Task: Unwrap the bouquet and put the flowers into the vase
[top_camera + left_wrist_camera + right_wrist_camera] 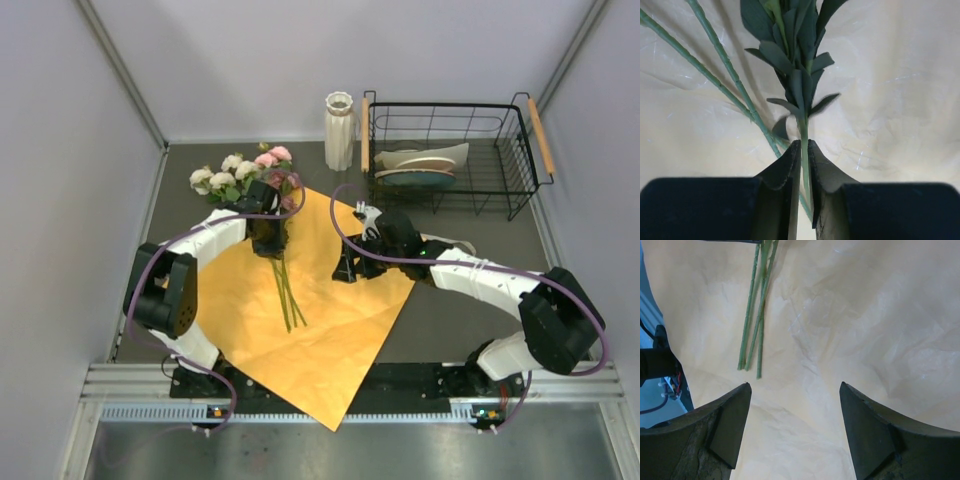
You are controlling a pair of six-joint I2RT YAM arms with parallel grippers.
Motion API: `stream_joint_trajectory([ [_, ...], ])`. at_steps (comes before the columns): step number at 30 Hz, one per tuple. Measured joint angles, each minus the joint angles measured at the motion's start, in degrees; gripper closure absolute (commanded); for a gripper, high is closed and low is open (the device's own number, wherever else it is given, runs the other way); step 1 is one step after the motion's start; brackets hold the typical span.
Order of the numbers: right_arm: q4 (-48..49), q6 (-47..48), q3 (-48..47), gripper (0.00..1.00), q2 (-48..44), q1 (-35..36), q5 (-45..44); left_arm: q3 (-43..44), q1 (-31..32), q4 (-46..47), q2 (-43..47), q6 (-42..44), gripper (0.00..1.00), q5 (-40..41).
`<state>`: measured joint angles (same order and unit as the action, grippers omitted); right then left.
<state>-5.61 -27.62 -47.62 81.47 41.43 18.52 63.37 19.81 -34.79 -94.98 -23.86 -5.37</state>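
The bouquet lies unwrapped: its orange paper [340, 320] is spread flat on the table. The flowers [243, 170], white and pink roses, rest at the paper's far left corner, their green stems [287, 290] running toward me. My left gripper [268, 240] sits over the stems below the blooms. In the left wrist view it [804, 150] is shut on one leafy stem [803, 127], while two other stems [725, 65] lie loose beside it. My right gripper [352, 268] hovers over the paper, open and empty [795, 387], with stem ends [754, 325] ahead. The white ribbed vase [339, 130] stands upright at the back.
A black wire basket [520, 150] with wooden handles holds plates [425, 165] at the back right, just beside the vase. Grey walls close in the table on both sides. The paper's near corner hangs over the front rail [330, 410].
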Motion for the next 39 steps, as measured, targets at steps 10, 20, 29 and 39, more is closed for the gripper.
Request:
stream_joint_trajectory([
  [10,-0.02,0.02,0.0,0.27,0.0,0.0,0.0,0.07,0.02,0.04,0.0,0.63,0.82,-0.17],
  [20,-0.02,0.02,0.0,0.27,0.0,0.0,0.15,0.09,0.87,1.03,-2.82,0.74,0.81,-0.81],
  [29,-0.02,0.02,0.0,0.27,0.02,0.0,0.63,0.17,1.51,2.14,-3.87,-0.17,0.79,-0.79],
  [39,-0.02,0.02,0.0,0.26,0.02,0.0,0.63,0.87,2.23,2.69,-7.56,-0.52,0.99,-0.87],
])
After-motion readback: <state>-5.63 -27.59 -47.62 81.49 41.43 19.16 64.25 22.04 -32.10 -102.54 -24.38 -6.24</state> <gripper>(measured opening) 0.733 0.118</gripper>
